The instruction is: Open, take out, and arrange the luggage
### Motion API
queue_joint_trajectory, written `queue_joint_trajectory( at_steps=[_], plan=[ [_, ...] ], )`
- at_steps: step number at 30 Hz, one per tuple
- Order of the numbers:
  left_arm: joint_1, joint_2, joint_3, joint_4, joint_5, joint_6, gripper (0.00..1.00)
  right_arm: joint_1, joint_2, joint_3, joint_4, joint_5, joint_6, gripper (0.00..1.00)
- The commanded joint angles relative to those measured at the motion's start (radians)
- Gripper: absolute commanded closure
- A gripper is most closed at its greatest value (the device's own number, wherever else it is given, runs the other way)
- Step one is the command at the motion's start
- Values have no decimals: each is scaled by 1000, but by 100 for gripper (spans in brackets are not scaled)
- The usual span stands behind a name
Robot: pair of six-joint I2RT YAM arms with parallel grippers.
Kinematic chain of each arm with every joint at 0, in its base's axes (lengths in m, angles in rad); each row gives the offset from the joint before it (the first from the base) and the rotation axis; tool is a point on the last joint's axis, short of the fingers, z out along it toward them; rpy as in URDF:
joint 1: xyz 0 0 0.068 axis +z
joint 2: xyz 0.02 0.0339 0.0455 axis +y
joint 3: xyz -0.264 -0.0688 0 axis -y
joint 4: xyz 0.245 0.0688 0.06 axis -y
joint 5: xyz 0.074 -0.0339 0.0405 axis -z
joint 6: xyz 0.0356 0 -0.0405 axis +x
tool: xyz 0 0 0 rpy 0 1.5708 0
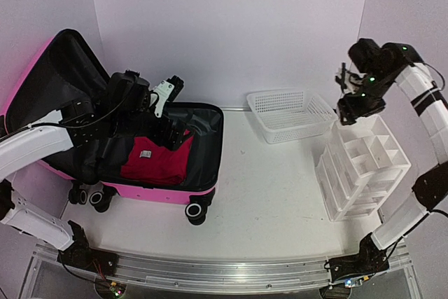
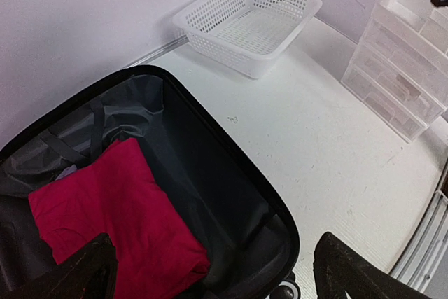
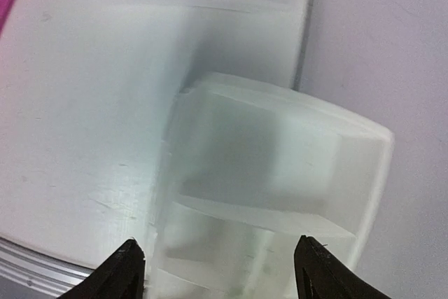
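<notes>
Both arms: white shells, black joints. The left arm (image 1: 31, 148), frame left, carries a thin black cable; the right arm (image 1: 437, 120), upper right, shows green lights

from high above its near edge we are looking down on the whole table (image 1: 266, 194). at the left wrist we are looking across the luggage (image 2: 210, 173) toward the basket (image 2: 231, 50) and drawers (image 2: 399, 68). at the right wrist we are seeing those drawers close up.

nothing legible; the small tag (image 1: 145, 154) on the red garment (image 1: 164, 167) is too blurred.
</notes>
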Motion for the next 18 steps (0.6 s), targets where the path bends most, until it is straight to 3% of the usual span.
queue_joint_trajectory(
  at_steps=[1,8,18],
  plan=[
    [7,20,73,21,-49,-74,2,191,102,-3,98,-171,149,25],
    [7,29,66,6,-71,-183,2,248,238,-123,212,-262,193,24],
    [14,21,39,-19,-53,-269,2,215,245,-375,273,30,171,18]
  ],
)
